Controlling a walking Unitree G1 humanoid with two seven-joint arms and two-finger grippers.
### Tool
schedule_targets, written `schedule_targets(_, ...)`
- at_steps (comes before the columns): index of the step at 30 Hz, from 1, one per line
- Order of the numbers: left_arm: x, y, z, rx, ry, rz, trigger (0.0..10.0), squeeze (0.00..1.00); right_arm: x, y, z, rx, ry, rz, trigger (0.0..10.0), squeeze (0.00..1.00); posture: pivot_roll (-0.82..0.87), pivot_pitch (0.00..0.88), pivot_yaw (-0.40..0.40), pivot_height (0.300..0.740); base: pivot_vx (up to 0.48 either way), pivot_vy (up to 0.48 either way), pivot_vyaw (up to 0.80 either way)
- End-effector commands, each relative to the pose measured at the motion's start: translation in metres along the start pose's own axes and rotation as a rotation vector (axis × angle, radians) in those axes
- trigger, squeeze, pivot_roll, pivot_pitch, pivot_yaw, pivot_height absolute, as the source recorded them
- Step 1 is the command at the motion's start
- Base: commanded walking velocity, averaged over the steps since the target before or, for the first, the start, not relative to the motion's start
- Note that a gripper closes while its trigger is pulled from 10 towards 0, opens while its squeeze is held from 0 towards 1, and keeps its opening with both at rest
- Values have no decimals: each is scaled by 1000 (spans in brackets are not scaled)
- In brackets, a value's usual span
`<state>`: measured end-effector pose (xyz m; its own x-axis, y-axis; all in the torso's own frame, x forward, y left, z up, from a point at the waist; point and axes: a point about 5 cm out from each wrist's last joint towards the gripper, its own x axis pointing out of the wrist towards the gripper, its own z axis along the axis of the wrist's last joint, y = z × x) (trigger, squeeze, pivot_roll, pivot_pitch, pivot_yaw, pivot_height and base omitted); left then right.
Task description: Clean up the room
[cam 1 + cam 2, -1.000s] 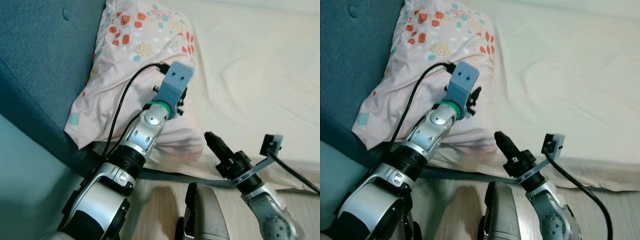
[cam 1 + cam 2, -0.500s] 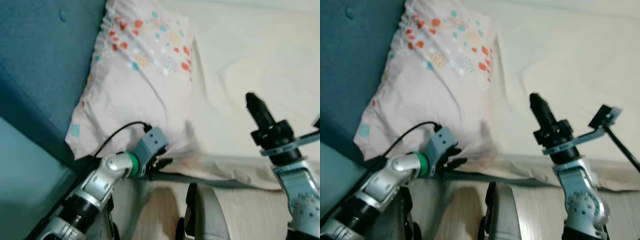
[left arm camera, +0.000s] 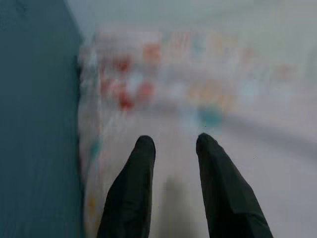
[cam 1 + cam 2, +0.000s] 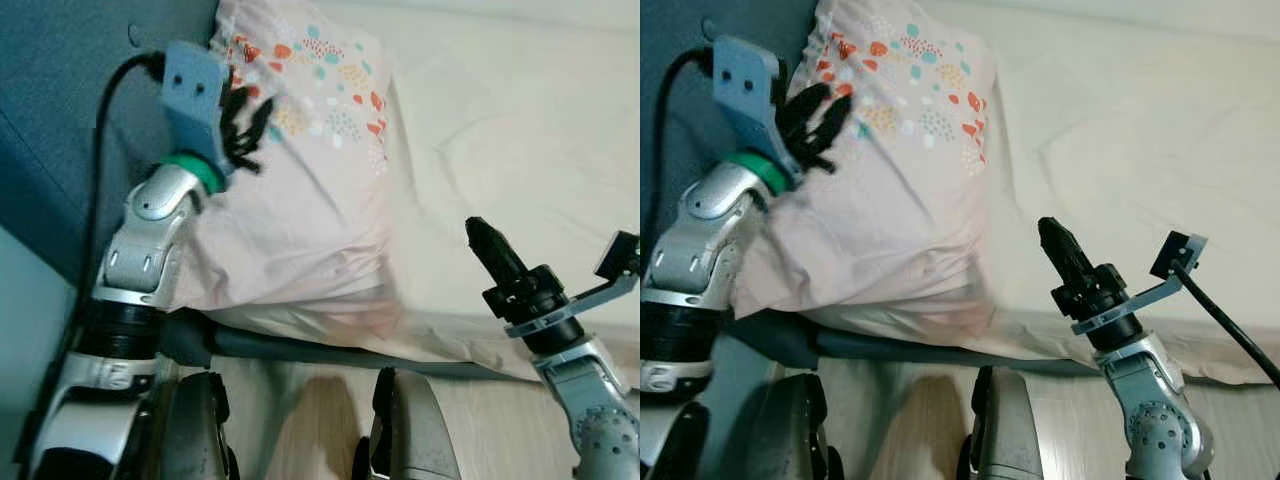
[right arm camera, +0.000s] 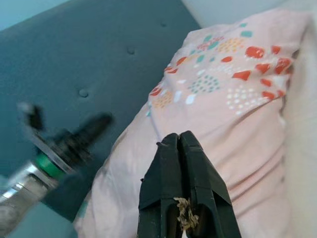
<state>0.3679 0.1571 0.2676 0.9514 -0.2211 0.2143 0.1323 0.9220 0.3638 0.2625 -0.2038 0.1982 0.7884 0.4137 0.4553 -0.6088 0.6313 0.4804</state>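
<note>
Pillow (image 4: pixel 300 200) lengthwise along headboard (image 4: pixel 70 130), left hand (image 4: pixel 243 118) seemingly just above.

— Where is your left arm?

— Your silver left arm rises up the left side of the head views, elbow bent, wrist at the upper left. The left gripper (image 4: pixel 245 125) points toward the right of the frame, its two black fingers (image 3: pixel 131 191) parted with a clear gap between them.

— And your right?

— Your right arm comes up from the lower right corner. The right gripper (image 4: pixel 1060 245) points up and to the left, its fingers pressed together tip to tip.
</note>
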Motion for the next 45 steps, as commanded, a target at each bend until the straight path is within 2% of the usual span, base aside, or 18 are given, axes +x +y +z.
schedule_targets(1,-3,-2,-14,67,79,9,10000,0,-4,1,-1,3,8,-3,10000,0,63,228,-6,561,0,0,0)
schedule_targets(3,-26,-5,-59,81,330,-42,10000,0,-2,1,-1,5,10,1,10000,0,73,233,-10,561,0,0,0)
schedule_targets(5,-51,-18,-93,46,503,-147,10000,0,0,2,1,5,8,11,10000,0,73,233,-10,561,0,0,0)
schedule_targets(9,-61,-30,-107,-20,556,-206,10000,0,4,2,2,2,8,22,10000,0,74,236,-22,561,0,0,0)
schedule_targets(11,-54,-31,-102,-42,505,-170,10000,0,8,2,4,-3,8,30,10000,0,74,236,-22,561,0,0,0)
schedule_targets(13,-21,-20,-41,-219,121,61,10000,0,17,6,7,-21,4,57,10000,0,69,229,-24,561,0,0,0)
schedule_targets(15,-12,-9,1,-342,-88,171,10000,0,22,9,6,-54,19,63,10000,0,69,229,-24,561,0,0,0)
schedule_targets(18,-12,-6,12,-356,-130,178,10000,0,23,10,5,-73,31,60,10000,0,69,229,-24,561,0,0,0)
schedule_targets(19,-16,2,41,-386,-233,178,10000,0,25,5,0,-158,54,-7,10000,0,63,212,-21,561,0,0,0)
schedule_targets(22,-23,11,65,-388,-314,171,10000,0,28,6,-8,-269,76,-51,10000,0,65,206,-19,561,0,0,0)
schedule_targets(24,-23,11,65,-388,-314,171,10000,0,28,6,-8,-269,76,-51,10000,0,65,206,-19,561,0,0,0)
schedule_targets(25,-28,10,74,-364,-333,121,10000,0,34,11,-12,-314,60,-75,10000,0,74,186,-9,561,0,0,0)
schedule_targets(28,-33,5,75,-317,-329,60,10000,0,38,14,-14,-358,37,-109,10000,0,74,186,-9,561,0,0,0)
schedule_targets(30,-37,-3,65,-325,-288,-1,10000,0,40,13,-17,-354,25,-133,10000,0,75,171,-3,561,0,0,0)
schedule_targets(33,-45,-13,39,-387,-187,-12,10000,0,42,12,-19,-376,5,-197,10000,0,71,150,8,561,0,0,0)
schedule_targets(34,-45,-13,39,-387,-187,-12,10000,0,42,12,-19,-376,5,-197,10000,0,71,150,8,561,0,0,0)
schedule_targets(36,-52,-18,26,-441,-120,-19,10000,0,42,8,-20,-504,2,-259,10000,0,67,136,10,561,0,0,0)
schedule_targets(45,-59,-32,7,-428,-28,-88,10000,0,37,-2,-17,-650,-64,-355,10000,0,53,105,1,586,0,0,0)
